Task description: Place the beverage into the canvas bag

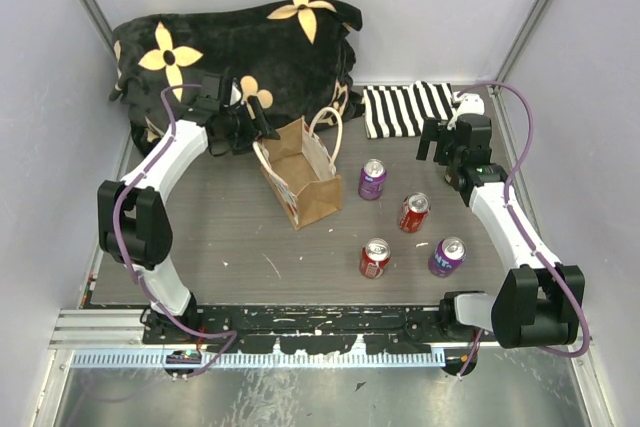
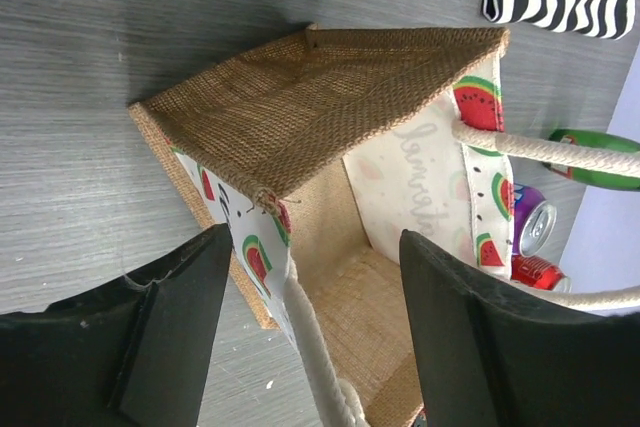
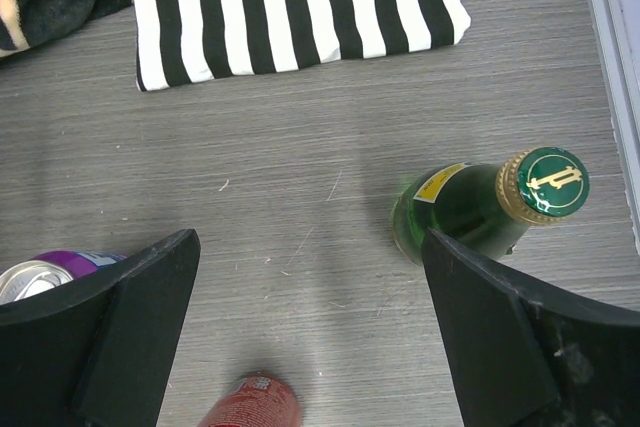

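The tan canvas bag [image 1: 303, 182] stands open at mid-table, cream handles up; in the left wrist view its burlap inside [image 2: 300, 107] looks empty. My left gripper [image 1: 252, 130] is open at the bag's far-left rim, and its jaws straddle the near wall and one rope handle [image 2: 318, 347] as they close. My right gripper [image 1: 446, 150] is open and empty above the table. A green glass bottle [image 3: 465, 209] with a gold-edged green cap stands just beyond its right finger [image 3: 520, 337]. Two purple cans [image 1: 372, 179] [image 1: 447, 256] and two red cans [image 1: 414, 212] [image 1: 375, 258] stand right of the bag.
A black flowered cushion [image 1: 240, 52] lies behind the bag at the back left. A folded striped cloth [image 1: 408, 109] lies at the back right. Grey walls close in both sides. A purple can [image 3: 50, 272] and a red can [image 3: 250, 402] sit near my right gripper's left finger.
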Controlling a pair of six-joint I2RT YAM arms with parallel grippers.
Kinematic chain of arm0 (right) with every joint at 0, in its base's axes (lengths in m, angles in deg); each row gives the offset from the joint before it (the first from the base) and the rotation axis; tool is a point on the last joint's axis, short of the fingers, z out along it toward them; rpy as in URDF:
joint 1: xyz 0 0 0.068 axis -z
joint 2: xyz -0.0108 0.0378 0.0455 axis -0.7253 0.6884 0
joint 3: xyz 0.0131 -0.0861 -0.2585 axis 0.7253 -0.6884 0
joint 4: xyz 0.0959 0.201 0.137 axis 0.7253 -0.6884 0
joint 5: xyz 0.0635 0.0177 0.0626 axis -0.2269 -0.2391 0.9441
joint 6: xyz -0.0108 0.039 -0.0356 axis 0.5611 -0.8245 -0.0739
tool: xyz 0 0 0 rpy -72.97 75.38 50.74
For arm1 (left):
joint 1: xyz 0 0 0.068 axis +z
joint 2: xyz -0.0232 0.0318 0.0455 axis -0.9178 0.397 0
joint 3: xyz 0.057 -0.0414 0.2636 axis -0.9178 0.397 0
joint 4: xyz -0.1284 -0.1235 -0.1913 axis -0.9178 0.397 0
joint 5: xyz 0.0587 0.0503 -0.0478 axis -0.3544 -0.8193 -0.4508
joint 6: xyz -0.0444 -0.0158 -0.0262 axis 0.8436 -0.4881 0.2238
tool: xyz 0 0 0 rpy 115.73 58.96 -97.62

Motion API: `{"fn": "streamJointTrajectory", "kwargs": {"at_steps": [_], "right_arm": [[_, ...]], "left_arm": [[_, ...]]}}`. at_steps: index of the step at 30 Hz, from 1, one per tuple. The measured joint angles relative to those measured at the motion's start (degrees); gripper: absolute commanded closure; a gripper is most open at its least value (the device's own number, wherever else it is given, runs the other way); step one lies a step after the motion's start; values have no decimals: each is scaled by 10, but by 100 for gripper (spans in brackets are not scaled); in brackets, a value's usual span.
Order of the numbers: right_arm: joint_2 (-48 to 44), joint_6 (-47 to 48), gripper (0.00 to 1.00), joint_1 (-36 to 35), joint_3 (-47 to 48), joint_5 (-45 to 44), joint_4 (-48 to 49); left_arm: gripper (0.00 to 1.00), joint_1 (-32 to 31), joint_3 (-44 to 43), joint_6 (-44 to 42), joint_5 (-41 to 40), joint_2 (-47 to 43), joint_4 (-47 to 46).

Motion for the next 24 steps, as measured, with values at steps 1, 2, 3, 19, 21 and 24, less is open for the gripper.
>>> {"fn": "streamJointTrajectory", "kwargs": {"at_steps": [1,2,3,19,21,24], "right_arm": [[0,0,1,0,0,-1,0],[0,0,1,0,0,-2,0],[0,1,1,0,0,-3,-1],[-17,7,2,0,0,-13,-15],[-21,8,2,0,0,-14,-18],[-24,10,1,0,0,-14,-21]], "left_arm": [[30,-2,1,-4,-1,1,0],[34,-3,2,-7,-2,2,0],[36,-5,4,-10,-3,4,1],[100,-10,16,-91,-5,37,4],[100,-10,16,-108,4,37,8],[100,-10,16,-137,17,37,17]]}}
